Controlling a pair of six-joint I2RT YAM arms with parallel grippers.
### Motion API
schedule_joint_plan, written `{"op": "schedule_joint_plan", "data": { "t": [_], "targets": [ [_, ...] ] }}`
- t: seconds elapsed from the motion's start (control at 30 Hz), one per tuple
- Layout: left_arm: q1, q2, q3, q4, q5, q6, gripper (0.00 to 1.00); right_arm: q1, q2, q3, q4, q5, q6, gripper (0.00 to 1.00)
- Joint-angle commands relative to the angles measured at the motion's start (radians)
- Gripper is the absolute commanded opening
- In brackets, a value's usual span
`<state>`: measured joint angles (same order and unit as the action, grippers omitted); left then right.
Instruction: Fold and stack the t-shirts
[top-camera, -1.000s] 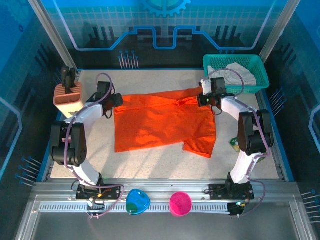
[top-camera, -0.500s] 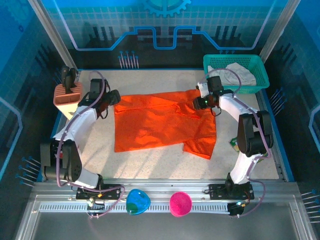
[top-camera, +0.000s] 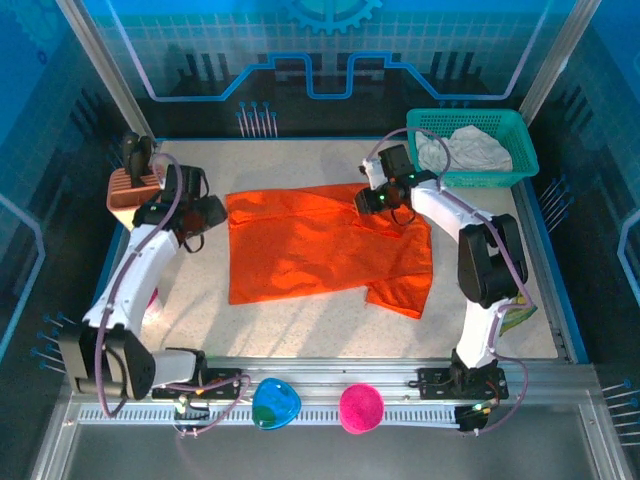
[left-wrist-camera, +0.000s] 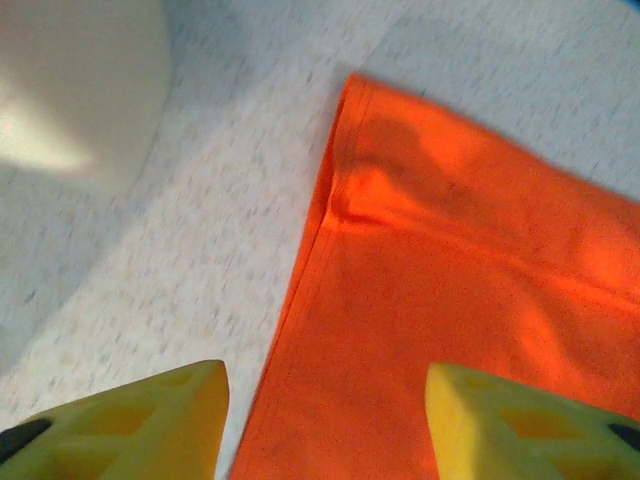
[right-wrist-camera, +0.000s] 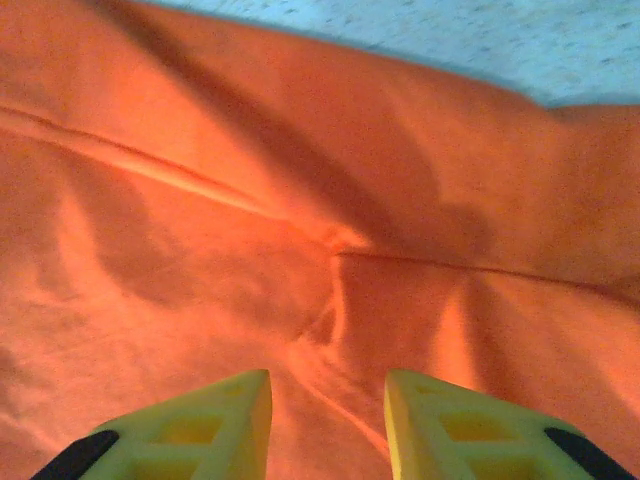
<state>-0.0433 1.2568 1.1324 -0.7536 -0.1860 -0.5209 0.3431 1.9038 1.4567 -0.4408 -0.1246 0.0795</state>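
On the desk (top-camera: 300, 330) the orange t-shirt (top-camera: 325, 245) lies spread out near the middle. Its far right part is covered by the right gripper (top-camera: 372, 200), so we cannot make out the cloth beneath. The left gripper (top-camera: 213, 210) hangs just beside the shirt's far left corner. From above, both grippers are too small for us to judge their jaws. The white t-shirt (top-camera: 470, 148) sits bunched in the teal basket (top-camera: 520, 150) at the far right, partly hidden by the mesh wall.

The wrist cameras show what the top view does not. On the left, the yellow fingers (left-wrist-camera: 150, 420) are cut off by the lower edge. The jaws are released and wide apart — one over bare desk, one over orange cloth, with the shirt's hem running between them. A pale blurred shape (left-wrist-camera: 70, 90) in the corner is beyond our telling. On the right, the jaws are also released, parted above creased orange cloth — whether they touch it we cannot tell.
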Motion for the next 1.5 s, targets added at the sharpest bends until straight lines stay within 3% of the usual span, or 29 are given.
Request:
{"op": "schedule_joint_plan", "data": {
  "t": [0.0, 0.17, 0.4, 0.83, 1.47],
  "targets": [
    [-0.007, -0.079, -0.087, -0.191, 0.066, -0.115, 0.54, 0.012, -0.080, -0.036, 0.006, -0.016, 0.024, 0.36],
    [-0.008, -0.139, -0.210, -0.211, 0.165, -0.207, 0.54, 0.016, -0.195, -0.111, 0.004, -0.008, 0.013, 0.37],
    [-0.025, -0.091, -0.332, -0.140, 0.226, -0.286, 0.54, 0.019, -0.360, -0.212, -0.013, 0.039, -0.016, 0.41],
    [-0.128, 0.106, -0.380, -0.037, 0.187, -0.352, 0.53, 0.004, -0.498, -0.315, -0.010, 0.077, -0.032, 0.43],
    [-0.153, 0.195, -0.425, 0.071, 0.117, -0.420, 0.43, -0.049, -0.584, -0.403, 0.004, 0.050, -0.027, 0.44]
  ]
}}
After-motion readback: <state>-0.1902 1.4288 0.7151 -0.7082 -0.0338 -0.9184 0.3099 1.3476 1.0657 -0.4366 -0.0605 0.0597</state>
